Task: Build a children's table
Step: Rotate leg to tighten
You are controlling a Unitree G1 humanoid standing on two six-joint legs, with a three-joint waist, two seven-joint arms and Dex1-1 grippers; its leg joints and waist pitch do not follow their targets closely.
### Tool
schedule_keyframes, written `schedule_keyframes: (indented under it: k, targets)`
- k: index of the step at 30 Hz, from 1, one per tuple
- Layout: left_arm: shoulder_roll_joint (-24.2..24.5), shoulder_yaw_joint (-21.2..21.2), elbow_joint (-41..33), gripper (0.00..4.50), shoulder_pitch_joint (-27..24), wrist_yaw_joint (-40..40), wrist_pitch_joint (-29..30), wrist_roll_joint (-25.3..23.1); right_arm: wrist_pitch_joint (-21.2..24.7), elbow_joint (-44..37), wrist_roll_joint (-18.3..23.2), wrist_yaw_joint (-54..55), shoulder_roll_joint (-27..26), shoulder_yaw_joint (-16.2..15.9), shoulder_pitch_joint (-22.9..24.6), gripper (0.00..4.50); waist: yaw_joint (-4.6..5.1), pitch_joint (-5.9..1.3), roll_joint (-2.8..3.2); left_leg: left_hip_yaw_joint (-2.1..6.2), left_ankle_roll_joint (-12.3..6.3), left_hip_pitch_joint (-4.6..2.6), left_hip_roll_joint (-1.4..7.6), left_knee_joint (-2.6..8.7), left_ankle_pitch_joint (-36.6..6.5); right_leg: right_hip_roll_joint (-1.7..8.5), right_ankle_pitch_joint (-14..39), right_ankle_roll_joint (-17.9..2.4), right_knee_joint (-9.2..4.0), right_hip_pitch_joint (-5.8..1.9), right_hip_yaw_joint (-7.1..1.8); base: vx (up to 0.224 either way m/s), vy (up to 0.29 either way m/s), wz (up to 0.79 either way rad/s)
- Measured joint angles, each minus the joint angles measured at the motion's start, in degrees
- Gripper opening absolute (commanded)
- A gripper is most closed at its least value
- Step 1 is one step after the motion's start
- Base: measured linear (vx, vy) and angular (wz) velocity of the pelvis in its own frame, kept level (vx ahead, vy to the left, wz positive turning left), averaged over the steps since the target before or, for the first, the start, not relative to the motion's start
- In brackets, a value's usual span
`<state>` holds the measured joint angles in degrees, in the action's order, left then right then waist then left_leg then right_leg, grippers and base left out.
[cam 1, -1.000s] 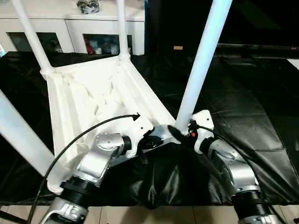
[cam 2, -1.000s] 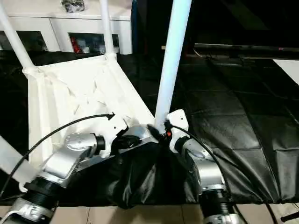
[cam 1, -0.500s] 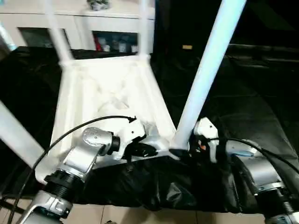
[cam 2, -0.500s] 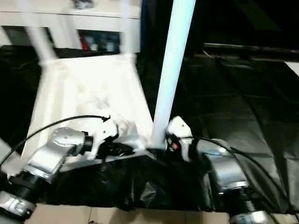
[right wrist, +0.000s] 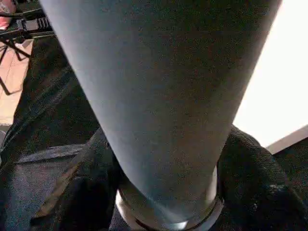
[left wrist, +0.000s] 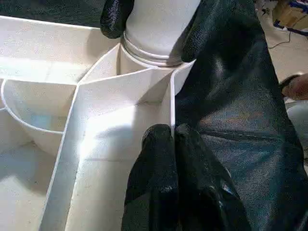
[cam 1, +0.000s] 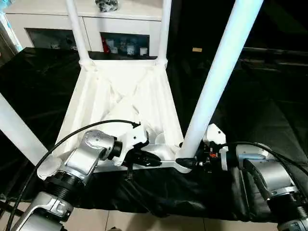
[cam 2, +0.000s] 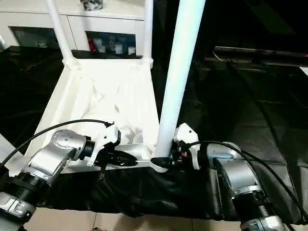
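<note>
The children's table point(cam 1: 120, 96) lies upside down on the black cloth, ribbed underside up, with all four white legs standing in its corner sockets. My left gripper point(cam 1: 156, 158) is shut on the thin near rim of the top point(left wrist: 171, 110), close to the near right corner. My right gripper point(cam 1: 185, 162) clasps the base of the near right leg point(cam 1: 216, 82) just above its socket, one black finger point(left wrist: 115, 19) on each side. The near left leg point(cam 1: 17, 130) rises at the left edge, and the two far legs point(cam 1: 77, 29) point(cam 1: 165, 29) stand at the back.
A white cabinet point(cam 1: 115, 19) with glass doors stands behind the table. Black cloth point(cam 1: 269, 110) covers the work surface and hangs over its near edge, with bare floor point(cam 1: 144, 224) below.
The whole view has shifted and the table now lies squarer to me. My right forearm has swung round so it reaches the leg's base from the right. The left grip on the rim holds.
</note>
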<state>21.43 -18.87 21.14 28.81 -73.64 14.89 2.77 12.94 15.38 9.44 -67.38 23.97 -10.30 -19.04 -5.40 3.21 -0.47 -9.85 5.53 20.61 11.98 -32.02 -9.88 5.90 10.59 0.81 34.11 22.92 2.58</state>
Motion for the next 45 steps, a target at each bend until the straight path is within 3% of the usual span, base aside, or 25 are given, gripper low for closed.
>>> schedule_keyframes:
  k: [8,15,18,24,26,30,31,38,45]
  targets:
    - [-1.6,1.3,-1.6,0.0,-2.1,2.7,1.9,0.1,2.2,-1.8,1.1,2.8,-1.5,2.0,2.4,2.44,-0.49,-0.13,-0.13,-0.01,0.0,-0.11,0.0,0.04,0.0,0.0,0.0,0.0,-0.01,-0.12,-0.02,0.0,0.0,0.0]
    - [-7.1,3.3,-4.1,0.0,-4.0,15.9,5.6,-2.9,4.5,-1.7,-1.2,23.6,-12.1,7.8,3.6,2.39,1.09,-0.18,-0.39,0.17,0.01,-0.43,-0.08,0.09,0.0,-0.06,0.3,0.4,-0.13,-0.19,-0.27,0.0,0.0,0.0]
    - [-10.0,3.6,-5.1,0.0,-4.5,20.2,7.8,-4.0,4.5,-1.8,-2.6,30.5,-15.1,9.2,3.7,2.37,2.16,-0.21,-0.31,0.22,0.01,-0.4,-0.11,0.16,0.0,-0.07,0.3,0.4,-0.52,-0.15,-0.25,0.0,0.0,0.0]
    - [-13.5,4.0,-6.0,0.0,-5.0,25.9,9.9,-5.3,4.0,-1.6,-5.3,37.6,-18.4,10.3,2.0,2.37,2.83,-0.38,-0.05,0.21,0.0,-0.27,-0.14,0.23,0.0,-0.17,0.3,0.4,-1.08,-0.13,-0.35,0.0,0.0,0.0]
    - [-13.5,3.9,-6.0,0.0,-5.0,26.1,9.6,-5.3,4.0,-1.5,-5.2,37.7,-18.5,10.4,1.8,2.79,2.92,-0.37,-0.05,0.22,0.0,-0.25,-0.12,0.24,0.0,-0.2,0.3,0.4,-1.08,-0.1,-0.35,0.0,0.0,0.0]
    - [-12.9,3.7,-5.8,0.0,-5.0,24.8,8.1,-5.4,4.2,-2.4,-4.6,35.4,-17.5,10.3,2.2,2.96,2.88,-0.48,0.16,0.17,0.01,-0.16,-0.07,0.26,0.0,-0.42,0.1,0.4,-1.02,-0.08,-0.44,0.0,0.0,0.0]
    - [-12.7,3.6,-5.8,0.0,-5.0,24.4,7.7,-5.4,4.4,-2.9,-4.5,34.3,-17.0,10.3,2.4,3.21,2.81,-0.48,0.17,0.16,0.01,-0.15,-0.06,0.27,0.0,-0.43,-0.2,0.5,-1.02,-0.07,-0.45,0.0,0.0,0.0]
    - [-8.6,3.2,-4.5,0.0,-4.1,17.7,4.4,-3.5,5.4,-5.3,-2.9,22.3,-9.4,7.0,2.9,3.29,1.99,-0.49,0.31,0.17,0.04,-0.06,0.0,0.79,0.0,-0.65,-0.5,0.6,-0.92,0.03,-0.29,0.0,0.0,0.0]
    - [-4.0,2.4,-2.4,0.0,-2.3,8.8,2.2,-1.3,5.3,-5.8,-0.4,9.9,-3.1,4.7,2.5,3.29,1.68,-0.49,0.3,0.15,0.04,-0.01,0.03,0.4,0.0,-0.63,-0.6,0.3,-0.95,0.07,-0.32,0.0,0.0,0.0]
